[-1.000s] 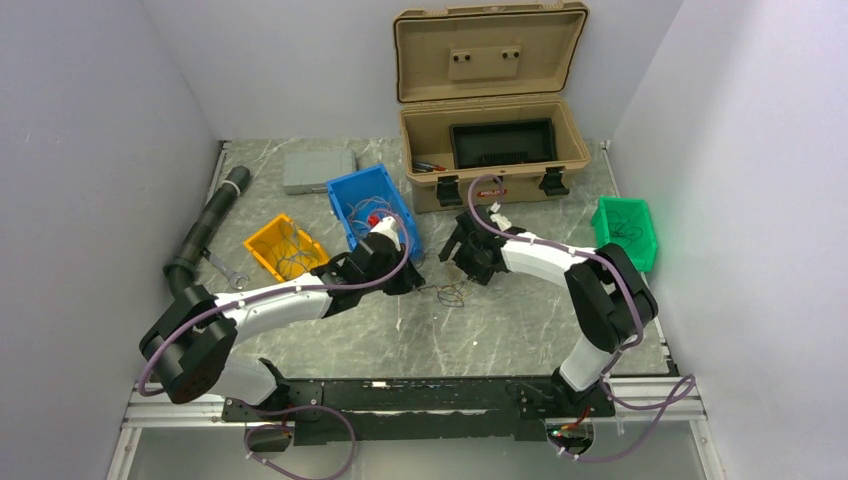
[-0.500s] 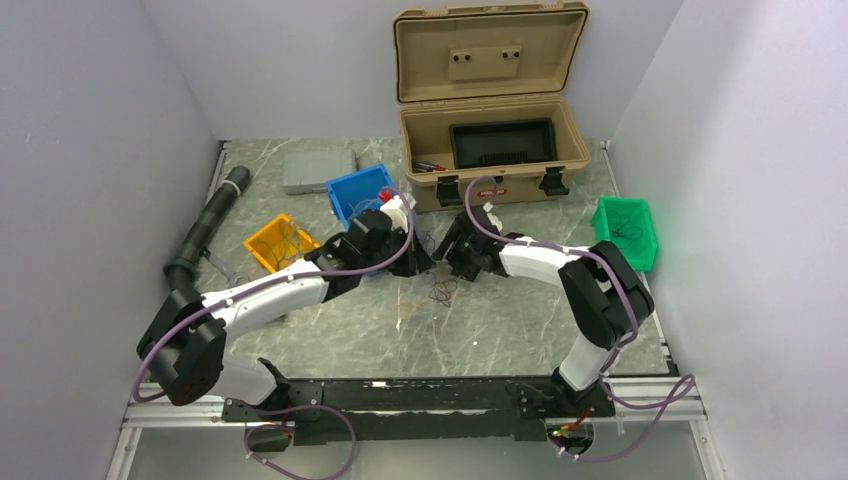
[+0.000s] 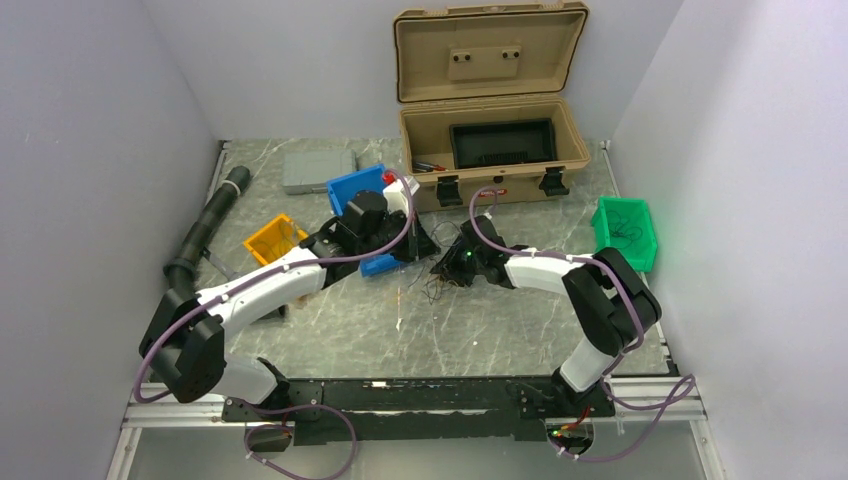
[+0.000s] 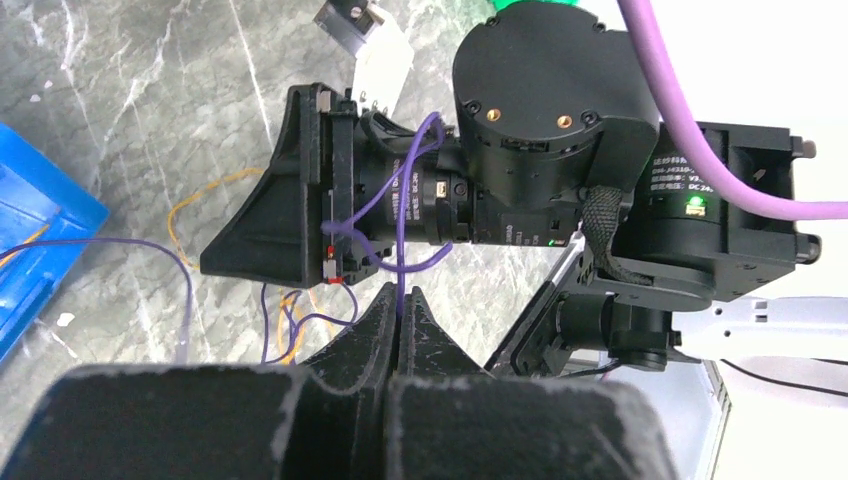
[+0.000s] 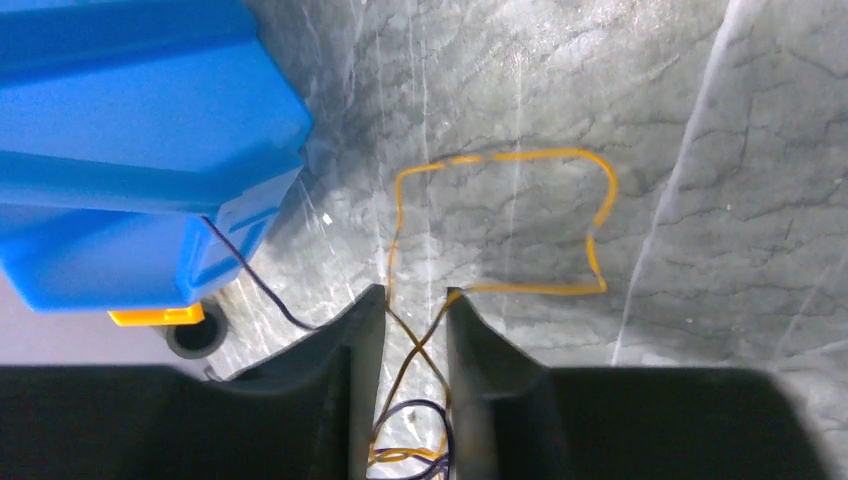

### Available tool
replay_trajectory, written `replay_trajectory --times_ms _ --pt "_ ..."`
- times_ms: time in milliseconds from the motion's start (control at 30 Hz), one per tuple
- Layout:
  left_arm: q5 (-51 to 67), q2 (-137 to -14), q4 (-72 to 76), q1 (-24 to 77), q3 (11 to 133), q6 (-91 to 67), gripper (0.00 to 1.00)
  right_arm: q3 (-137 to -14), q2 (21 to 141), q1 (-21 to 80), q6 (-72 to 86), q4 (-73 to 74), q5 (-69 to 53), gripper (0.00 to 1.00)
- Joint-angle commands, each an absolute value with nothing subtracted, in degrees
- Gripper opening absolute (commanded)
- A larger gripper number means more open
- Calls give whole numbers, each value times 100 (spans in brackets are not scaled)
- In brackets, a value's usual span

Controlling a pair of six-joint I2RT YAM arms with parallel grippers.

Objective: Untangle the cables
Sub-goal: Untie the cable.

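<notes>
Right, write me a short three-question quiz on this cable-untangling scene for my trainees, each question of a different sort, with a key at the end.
1. True or false: the lid of the tan case is shut.
2. The left gripper is shut on a wire of which colour? A orange, B purple, C green.
3. Fill in: in the right wrist view, the orange wire loop lies on the table ahead of the right gripper, to the right of the ____ bin.

Key: 1 false, the lid stands open. 2 B, the purple wire. 3 blue, the blue bin.
</notes>
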State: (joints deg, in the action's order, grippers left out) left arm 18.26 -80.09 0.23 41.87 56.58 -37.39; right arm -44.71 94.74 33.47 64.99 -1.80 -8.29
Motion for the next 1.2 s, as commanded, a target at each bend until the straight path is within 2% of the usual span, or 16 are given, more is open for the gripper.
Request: replay_trajectory --times_ms 0,67,100,133,333,600,867,1167 --pt "1886 -7910 -212 4156 5937 -3535 0 -4464 9286 3328 6687 -196 -704 21" --pt "1883 -7845 -284 4094 5914 -3542 0 -4465 9134 3274 6701 -31 -485 6" --pt "1916 -7796 -285 4043 5883 -3550 0 -4465 9060 3243 6700 152 -374 1" --pt "1949 -7739 -288 3986 5846 -3551 0 -4462 8977 3198 6676 282 -283 0" --pt "1865 -7304 -737 3601 5877 -3350 0 -4393 8468 2937 6576 1052 491 0" --pt "2085 -6989 -1480 2400 6170 -3078 0 -4034 7344 2595 6334 1914 1633 0" --pt "2363 -7290 -1843 1312 6729 -2979 0 -3684 6202 2304 6164 2871 2735 0" --pt "1910 -8125 -2461 1175 7593 -2741 0 -3555 5281 2294 5831 3287 3158 0"
